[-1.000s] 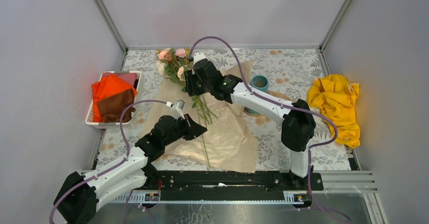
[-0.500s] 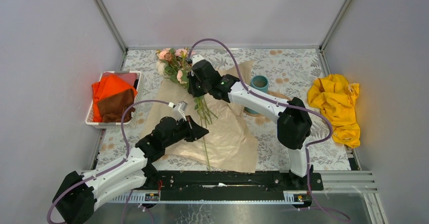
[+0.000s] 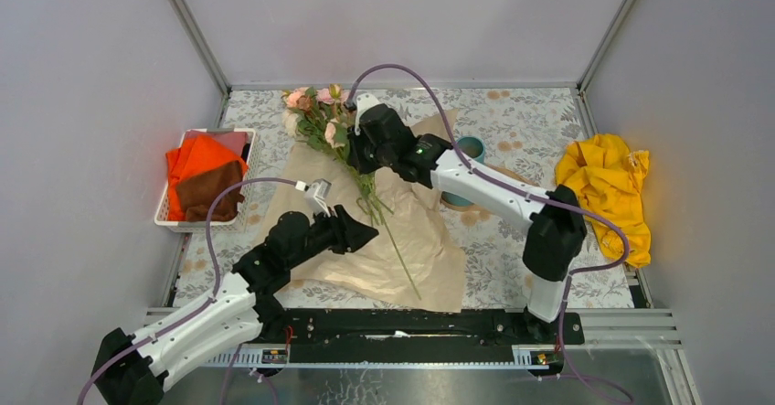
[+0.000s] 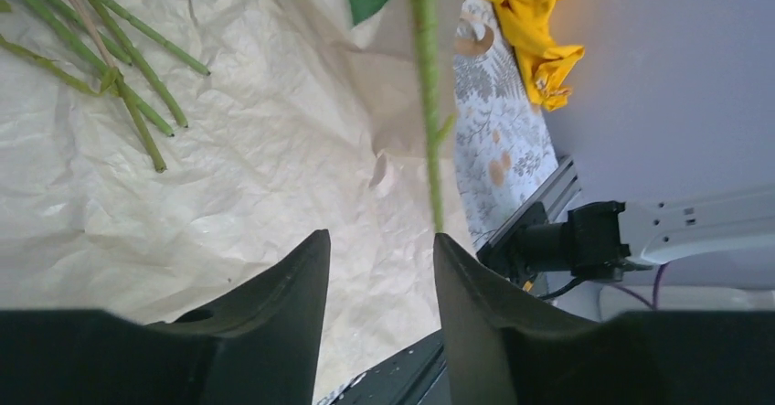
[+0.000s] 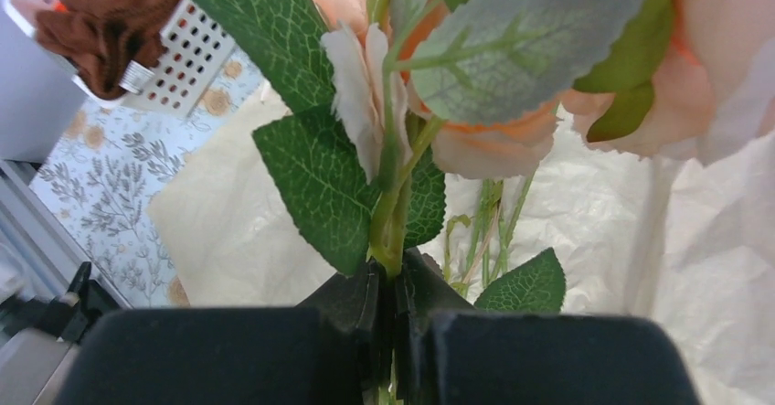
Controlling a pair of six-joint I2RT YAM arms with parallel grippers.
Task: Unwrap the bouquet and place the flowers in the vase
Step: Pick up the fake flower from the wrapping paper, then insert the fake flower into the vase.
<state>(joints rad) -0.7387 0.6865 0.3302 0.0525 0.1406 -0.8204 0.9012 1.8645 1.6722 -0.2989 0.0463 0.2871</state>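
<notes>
Bouquet (image 3: 320, 122) is unwrapped, I find, its paper (image 3: 439, 268) spread on the bench (image 3: 512, 122); nothing in the vase (image 3: 471, 146) yet; right hand (image 3: 358, 156) clamped on one stem (image 3: 400, 250), left hand (image 3: 368, 233) apart.

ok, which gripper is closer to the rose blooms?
Right. The right gripper is shut on the stems just below the blooms. The left gripper hovers open over the paper, down by the stem ends.

Robot lab test cell: grey panel walls (image 3: 82, 85), aluminium frame rails (image 3: 631, 325), floral-patterned table (image 3: 530, 122) boxed in
</notes>
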